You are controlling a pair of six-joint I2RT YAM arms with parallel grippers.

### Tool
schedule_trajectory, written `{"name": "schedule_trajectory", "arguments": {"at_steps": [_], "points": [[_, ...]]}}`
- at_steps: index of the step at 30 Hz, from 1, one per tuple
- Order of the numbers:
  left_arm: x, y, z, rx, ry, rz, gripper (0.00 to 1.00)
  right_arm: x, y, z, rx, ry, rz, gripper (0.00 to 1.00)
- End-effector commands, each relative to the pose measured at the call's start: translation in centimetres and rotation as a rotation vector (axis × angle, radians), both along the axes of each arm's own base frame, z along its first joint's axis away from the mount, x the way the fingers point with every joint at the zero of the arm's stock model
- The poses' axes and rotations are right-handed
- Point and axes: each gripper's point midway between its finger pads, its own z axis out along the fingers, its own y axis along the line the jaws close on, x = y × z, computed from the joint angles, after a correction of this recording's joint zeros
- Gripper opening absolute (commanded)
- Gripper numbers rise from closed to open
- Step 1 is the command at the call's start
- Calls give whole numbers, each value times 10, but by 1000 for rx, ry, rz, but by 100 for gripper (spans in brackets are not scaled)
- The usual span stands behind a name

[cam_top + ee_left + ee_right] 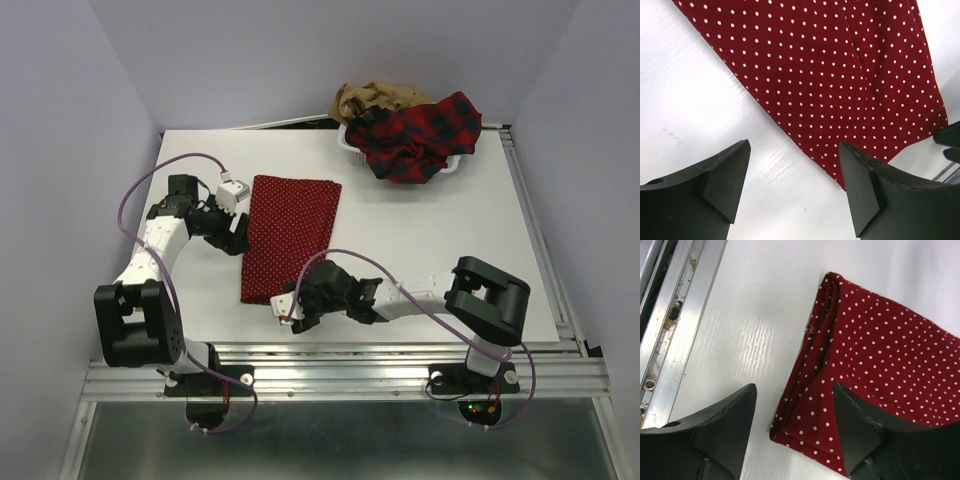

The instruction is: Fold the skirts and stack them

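The red skirt with tiny white dots lies flat on the white table, folded into a long strip. My left gripper is open at its left long edge, the cloth just beyond the fingertips. My right gripper is open at the strip's near corner; the layered corner lies between its jaws, one finger over the cloth. The red-and-black plaid skirt and the tan-brown skirt are bunched in the basket at the back.
A white mesh basket stands at the table's far right corner. The metal rail runs along the near edge; it also shows in the right wrist view. Grey walls enclose the table.
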Motion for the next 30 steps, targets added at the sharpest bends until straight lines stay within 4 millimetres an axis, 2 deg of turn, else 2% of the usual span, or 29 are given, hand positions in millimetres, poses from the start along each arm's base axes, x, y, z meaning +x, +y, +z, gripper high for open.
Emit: {"name": "schedule_trajectory", "arguments": {"at_steps": [1, 4, 9, 12, 13, 16, 17, 18, 19, 21, 25, 26, 27, 28, 30], "points": [[14, -5, 17, -32, -49, -1, 82, 8, 27, 11, 66, -44, -42, 66], [17, -3, 15, -31, -51, 6, 82, 11, 31, 3, 54, -43, -52, 64], [19, 0, 13, -20, -56, 12, 82, 22, 26, -37, -25, -22, -131, 56], [12, 2, 13, 17, -80, -47, 81, 24, 22, -49, -51, -3, -165, 44], [10, 3, 16, 33, -102, -56, 81, 27, 18, -52, -56, 4, -175, 36], [5, 8, 17, 85, -143, -110, 80, 22, 12, -57, -80, 25, -170, 21], [3, 8, 21, 91, -160, -127, 80, 21, 10, -58, -82, 28, -170, 11], [-1, 8, 21, 103, -165, -161, 80, 21, 10, -58, -85, 41, -182, 5], [-4, 8, 24, 107, -184, -178, 79, 23, 11, -53, -74, 41, -197, 1], [-13, 7, 27, 117, -223, -221, 79, 28, 16, -39, -44, 75, -228, 1], [-29, 8, 20, 154, -258, -271, 80, 55, 28, -5, 25, 174, -311, 1], [-29, 11, 18, 177, -272, -285, 81, 63, 31, 8, 50, 210, -330, 1], [-31, 12, 16, 185, -269, -285, 80, 65, 27, 5, 41, 233, -342, 1], [-31, 13, 14, 190, -266, -287, 80, 69, 33, 19, 70, 248, -331, 1], [-30, 12, 13, 180, -255, -277, 80, 70, 34, 27, 78, 277, -325, 1]]}}
